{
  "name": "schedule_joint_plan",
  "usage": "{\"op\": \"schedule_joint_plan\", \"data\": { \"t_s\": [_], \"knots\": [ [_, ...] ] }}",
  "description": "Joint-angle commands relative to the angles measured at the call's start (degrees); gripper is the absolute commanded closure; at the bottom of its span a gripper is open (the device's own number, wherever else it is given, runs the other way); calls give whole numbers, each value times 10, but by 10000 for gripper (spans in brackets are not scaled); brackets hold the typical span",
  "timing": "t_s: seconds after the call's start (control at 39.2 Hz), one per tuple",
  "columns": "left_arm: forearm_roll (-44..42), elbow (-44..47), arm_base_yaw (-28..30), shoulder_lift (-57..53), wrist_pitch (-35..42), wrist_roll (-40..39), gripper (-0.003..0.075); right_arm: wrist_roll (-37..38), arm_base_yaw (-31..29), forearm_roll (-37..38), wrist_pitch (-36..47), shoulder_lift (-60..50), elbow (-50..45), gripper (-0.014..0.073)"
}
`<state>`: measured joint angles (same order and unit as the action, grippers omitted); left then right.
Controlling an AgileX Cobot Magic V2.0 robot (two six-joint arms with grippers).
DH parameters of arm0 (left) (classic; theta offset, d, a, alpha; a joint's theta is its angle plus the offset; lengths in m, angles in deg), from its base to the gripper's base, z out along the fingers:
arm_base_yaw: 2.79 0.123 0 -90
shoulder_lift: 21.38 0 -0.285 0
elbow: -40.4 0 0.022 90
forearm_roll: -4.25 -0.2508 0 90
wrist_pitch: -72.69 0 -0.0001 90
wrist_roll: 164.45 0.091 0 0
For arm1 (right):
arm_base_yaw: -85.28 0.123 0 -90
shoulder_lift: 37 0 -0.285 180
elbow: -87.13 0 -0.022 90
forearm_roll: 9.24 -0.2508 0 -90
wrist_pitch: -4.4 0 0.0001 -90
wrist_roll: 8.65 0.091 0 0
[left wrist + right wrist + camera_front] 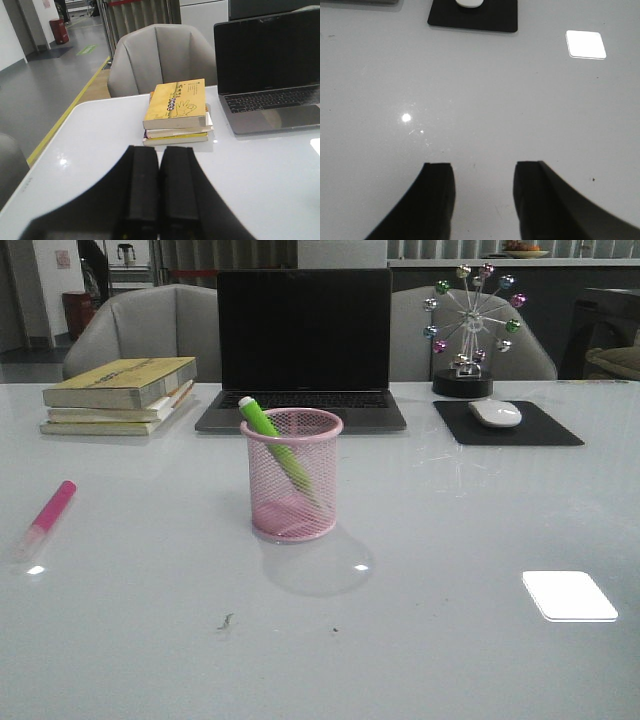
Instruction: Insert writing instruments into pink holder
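The pink holder (292,476) stands upright at the table's middle in the front view. A green marker (271,437) leans inside it, its top poking out over the rim toward the left. The hot pink marker (48,514) lies flat on the table at the far left, translucent cap end nearest the front edge. Neither arm shows in the front view. My left gripper (160,150) is shut with nothing between its fingers, above bare table short of the books. My right gripper (484,167) is open and empty over bare table. Neither wrist view shows a marker or the holder.
A stack of books (120,394) (176,113) lies at the back left. A dark laptop (303,348) (270,67) sits behind the holder. A white mouse (495,413) on a black pad (512,424) (474,15) and a Ferris-wheel ornament (470,330) are at the back right.
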<state>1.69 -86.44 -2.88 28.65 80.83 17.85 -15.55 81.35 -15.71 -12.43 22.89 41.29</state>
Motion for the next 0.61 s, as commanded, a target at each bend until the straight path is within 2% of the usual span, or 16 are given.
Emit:
{"op": "schedule_joint_plan", "data": {
  "t_s": [0.0,0.13,0.41,0.59],
  "knots": [
    [67,-35,-4,11,17,-7,628,-6,-3,4,39,-8,16,190],
    [74,-79,-4,43,-57,-7,615,-6,-3,4,39,-8,16,190],
    [74,-206,-4,158,-124,-7,459,-6,-3,4,39,-8,16,190],
    [74,-306,-4,252,-232,-7,427,-6,-3,4,39,-8,16,190]
  ]
}}
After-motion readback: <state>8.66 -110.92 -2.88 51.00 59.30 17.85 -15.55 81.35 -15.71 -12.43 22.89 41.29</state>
